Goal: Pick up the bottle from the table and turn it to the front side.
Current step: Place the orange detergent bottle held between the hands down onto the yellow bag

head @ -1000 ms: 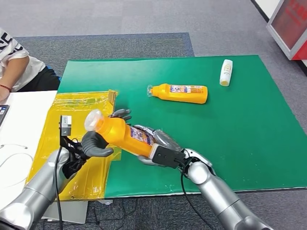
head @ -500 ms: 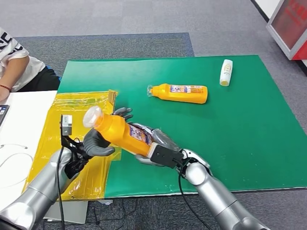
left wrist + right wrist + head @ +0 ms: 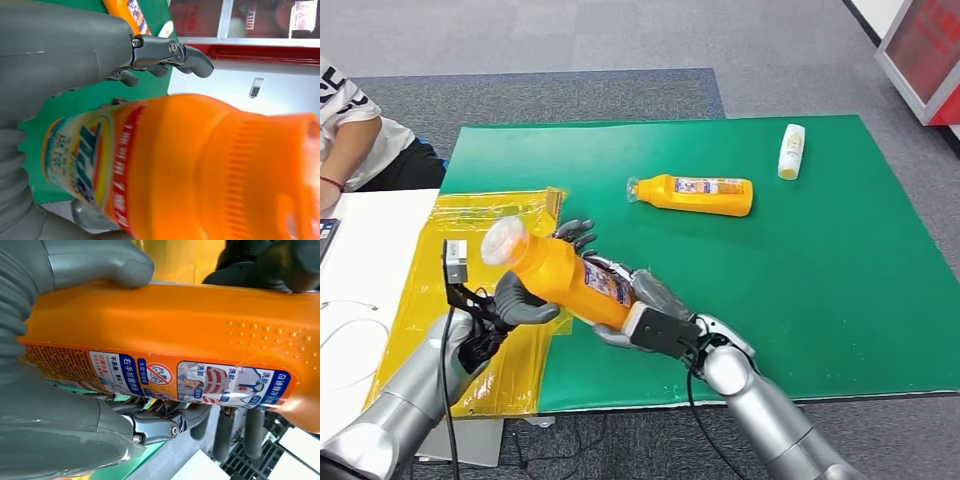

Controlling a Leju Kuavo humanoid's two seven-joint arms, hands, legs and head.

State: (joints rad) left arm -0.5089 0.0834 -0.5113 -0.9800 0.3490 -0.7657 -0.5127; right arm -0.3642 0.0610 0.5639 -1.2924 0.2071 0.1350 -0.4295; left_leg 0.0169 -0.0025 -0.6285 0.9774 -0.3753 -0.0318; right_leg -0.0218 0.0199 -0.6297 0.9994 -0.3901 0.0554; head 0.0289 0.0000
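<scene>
An orange bottle with a clear cap hangs tilted above the green mat's near left part, cap pointing left and up. My right hand grips its base end, thumb on top and fingers below, with the blue and white back label facing that camera. My left hand cups the bottle's shoulder: its thumb lies under the bottle, and its fingers reach straight past the far side with a gap to the bottle. The left hand holds nothing.
A second orange bottle lies on its side mid-mat. A small white bottle lies at the far right. A yellow plastic sheet covers the mat's left end, beside a white tabletop. A person sits far left.
The held bottle has shifted left and its cap end has risen a little. My right hand has moved left with it.
</scene>
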